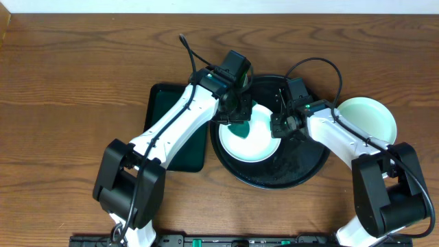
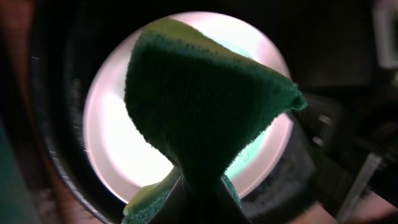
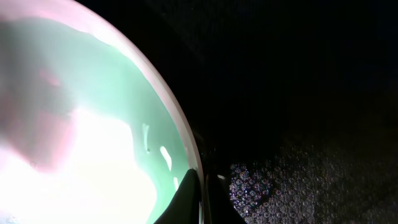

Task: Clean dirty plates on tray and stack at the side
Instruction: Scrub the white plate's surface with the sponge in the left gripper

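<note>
Scrubbing, we should press flat: left claw (image 1: 238, 118) pinches the green fibrous sponge (image 2: 205, 112), right claw (image 1: 280, 125) clamps the round mint-green plate (image 1: 250, 144) by its rim.

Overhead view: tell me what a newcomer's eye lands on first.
The green sponge, pinched in the left gripper, hangs over the pale plate in the round black tray at centre. The right gripper clamps that plate's right rim. A second mint plate lies on the table to the right.
</note>
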Controlling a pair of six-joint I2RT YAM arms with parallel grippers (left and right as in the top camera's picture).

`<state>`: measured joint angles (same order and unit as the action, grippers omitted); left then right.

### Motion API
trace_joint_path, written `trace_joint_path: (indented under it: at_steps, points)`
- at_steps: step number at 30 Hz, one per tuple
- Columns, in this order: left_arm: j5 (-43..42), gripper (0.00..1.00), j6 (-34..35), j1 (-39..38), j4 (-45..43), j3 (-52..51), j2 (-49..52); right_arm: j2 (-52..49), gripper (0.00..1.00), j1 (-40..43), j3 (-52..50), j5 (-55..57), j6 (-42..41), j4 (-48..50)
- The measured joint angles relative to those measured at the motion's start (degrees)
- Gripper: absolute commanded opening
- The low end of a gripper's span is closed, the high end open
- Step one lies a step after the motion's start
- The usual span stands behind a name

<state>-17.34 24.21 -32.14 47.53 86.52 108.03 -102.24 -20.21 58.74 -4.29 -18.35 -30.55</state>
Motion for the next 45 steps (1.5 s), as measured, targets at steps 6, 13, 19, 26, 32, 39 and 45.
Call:
trace_joint_path:
  at_steps: [6, 13, 19, 26, 32, 39, 45]
  points:
    - [4.3, 0.07, 1.1, 0.0, 0.0, -1.7, 1.9, 0.0, 0.01, 0.0, 0.0, 0.0, 0.0, 0.0]
    - [5.6, 0.07, 2.6, 0.0, -1.1, -2.3, 6.6, 0.0, 0.01, 0.0, 0.0, 0.0, 0.1, 0.0]
    - [5.5, 0.07, 3.0, -0.2, -1.7, -2.4, 10.1, 0.0, 0.01, 0.0, 0.0, 0.0, 0.1, 0.0]
    - [5.6, 0.08, 3.2, -0.8, -1.2, -0.9, 11.9, 0.0, 0.01, 0.0, 0.0, 0.0, 0.1, 0.0]
    - [6.1, 0.07, 3.2, -1.6, -1.1, -0.7, 12.1, 0.0, 0.01, 0.0, 0.0, 0.0, 0.1, 0.0]
    - [5.2, 0.07, 3.2, -1.6, -1.3, -0.7, 12.2, 0.0, 0.01, 0.0, 0.0, 0.0, 0.1, 0.0]
    - [5.0, 0.07, 3.2, -1.6, -1.3, -0.7, 12.0, 0.0, 0.01, 0.0, 0.0, 0.0, 0.1, 0.0]
